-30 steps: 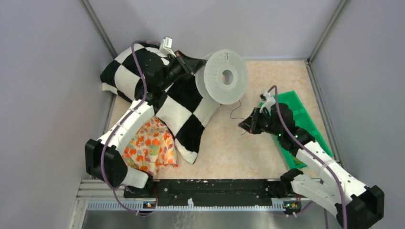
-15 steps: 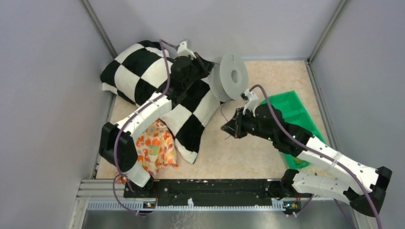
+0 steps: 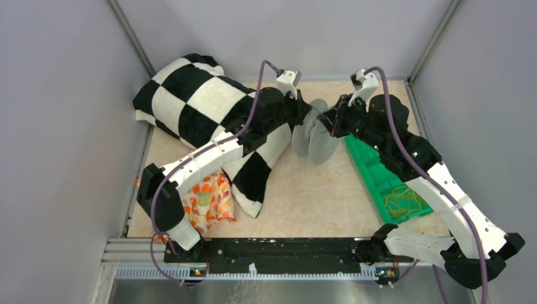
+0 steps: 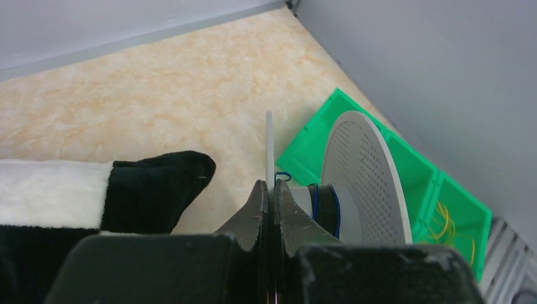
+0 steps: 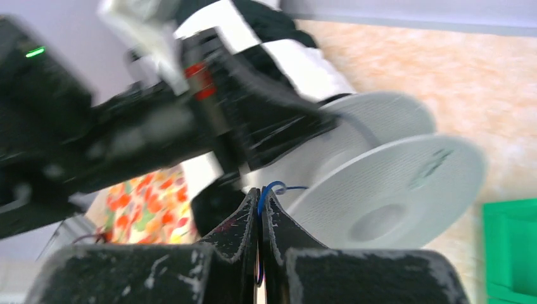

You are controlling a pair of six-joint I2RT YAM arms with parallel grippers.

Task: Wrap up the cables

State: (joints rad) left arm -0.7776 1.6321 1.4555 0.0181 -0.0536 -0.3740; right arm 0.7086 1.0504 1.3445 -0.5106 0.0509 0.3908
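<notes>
Left fingers (image 4: 256, 210) clamp spool rim (image 4: 269, 142); right fingers (image 5: 244, 229) pinch cable (image 5: 264, 189).

Plain grey walls (image 3: 57, 126) are closing in a beige marbled desk (image 3: 304, 190) on three sides, metal posts (image 3: 130, 35) running up the back corners, soft even light falling.

No writing, label, brand, number or sign can be read in any view. The white spool (image 3: 324, 145) shows a grid of small holes and a blurred mark. The pillow (image 3: 190, 101) left of the spool has a black-and-white check, and the cloth (image 3: 206, 196) an orange flower print. A red patch (image 5: 201, 81) above the spool is too blurred to read.
</notes>
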